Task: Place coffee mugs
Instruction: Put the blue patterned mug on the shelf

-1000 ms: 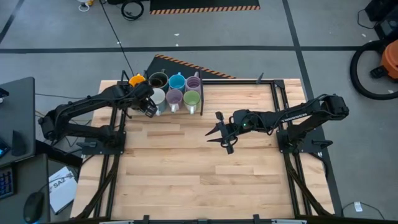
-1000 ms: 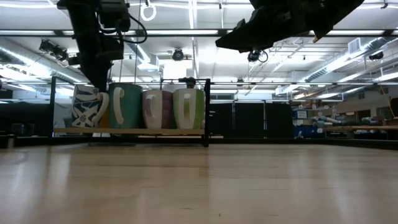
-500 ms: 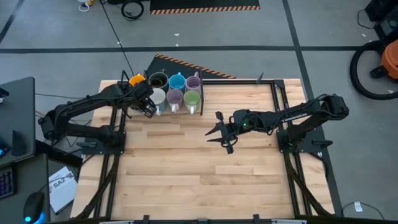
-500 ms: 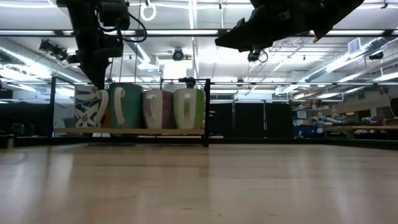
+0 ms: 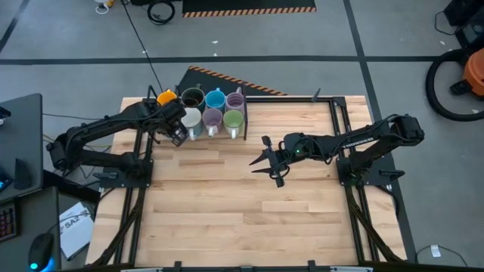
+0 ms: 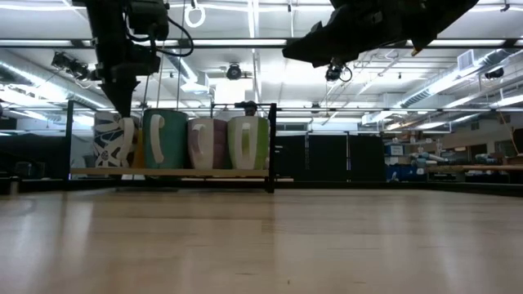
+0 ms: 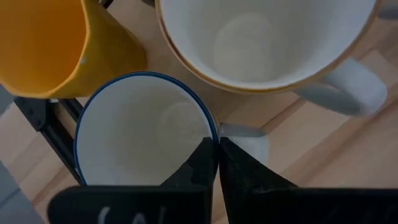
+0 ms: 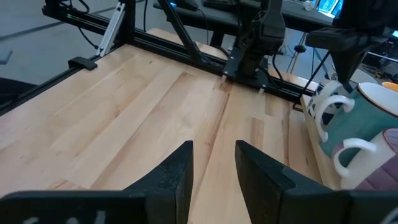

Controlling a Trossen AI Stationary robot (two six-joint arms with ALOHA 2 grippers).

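Note:
Several coffee mugs stand packed in two rows at the table's far left corner: orange (image 5: 166, 97), dark brown (image 5: 192, 97), blue (image 5: 215, 98), lilac (image 5: 236, 100), white (image 5: 191, 117), lilac (image 5: 212, 117), green (image 5: 233, 119). At the left end of the near row is a white mug with a blue rim and blue pattern (image 6: 113, 143). My left gripper (image 7: 216, 142) is shut on it and hides most of it in the high view. My right gripper (image 5: 271, 160) hangs open above the table's middle, holding nothing. My left gripper pinches the blue-rimmed mug's rim (image 7: 211, 124) right beside its handle (image 7: 245, 132), one finger inside the mug and one outside. The fingers come steeply from above, pointing down. The mug stands upright, level with the other mugs' bases.
A black frame runs around the wooden table top (image 5: 249, 204), with an upright post (image 6: 271, 147) just right of the mug rows. The orange mug (image 7: 43, 43) and a white mug (image 7: 267, 37) stand close against the held one.
My left gripper has rolled a little about its own axis without leaving its place. The patterned mug, which leaned to one side in the low view a second ago, now stands upright beside the teal mug.

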